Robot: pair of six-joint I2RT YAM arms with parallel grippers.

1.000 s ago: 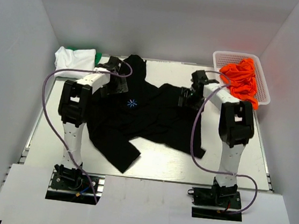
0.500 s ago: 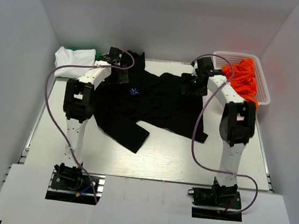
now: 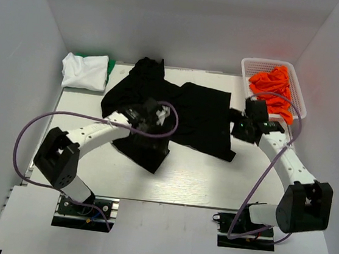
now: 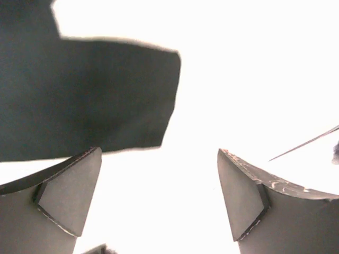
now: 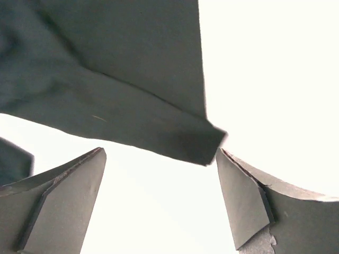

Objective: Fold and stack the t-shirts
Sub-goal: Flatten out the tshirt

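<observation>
The large black t-shirt lies spread over the middle and back of the table, one sleeve pointing toward the near edge. My left gripper hovers over the shirt's left half, open and empty. In the left wrist view a black cloth end lies beyond the fingertips on bare white table. My right gripper is at the shirt's right edge, open and empty. In the right wrist view a black hem corner lies just ahead of the jaws.
A folded white shirt with a green one behind it sits at the back left corner. A white basket at the back right holds the orange shirts. White walls enclose the table on three sides.
Both arms have drawn back from the shirt's far edge toward the near side and risen. Both grippers have let go of the black shirt, which now lies spread nearer the back.
</observation>
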